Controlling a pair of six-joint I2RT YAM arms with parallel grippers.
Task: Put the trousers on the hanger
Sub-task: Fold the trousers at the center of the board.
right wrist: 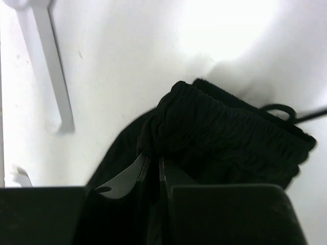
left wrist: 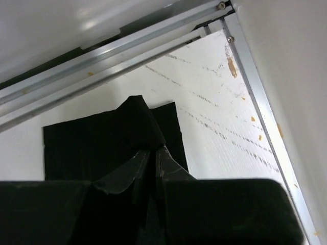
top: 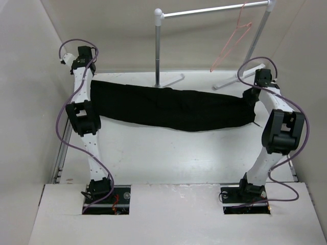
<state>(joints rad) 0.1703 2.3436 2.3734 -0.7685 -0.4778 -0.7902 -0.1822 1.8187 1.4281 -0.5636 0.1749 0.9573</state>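
The black trousers (top: 171, 108) hang stretched in a long band between my two grippers, above the table. My left gripper (top: 91, 84) is shut on the leg end at the left; in the left wrist view the gripper (left wrist: 155, 150) pinches a fold of the fabric (left wrist: 110, 140). My right gripper (top: 252, 97) is shut on the gathered waistband at the right; in the right wrist view the gripper (right wrist: 153, 157) grips the ribbed waistband (right wrist: 225, 135), its drawstring loop showing. The pink hanger (top: 232, 43) hangs from the rack bar at the back right, apart from the trousers.
The white garment rack (top: 212, 11) stands at the back, its left post (top: 158, 48) and feet (top: 171, 80) behind the trousers. Its foot shows in the right wrist view (right wrist: 48, 71). White walls close in left and right. Aluminium rails (left wrist: 127, 48) edge the table.
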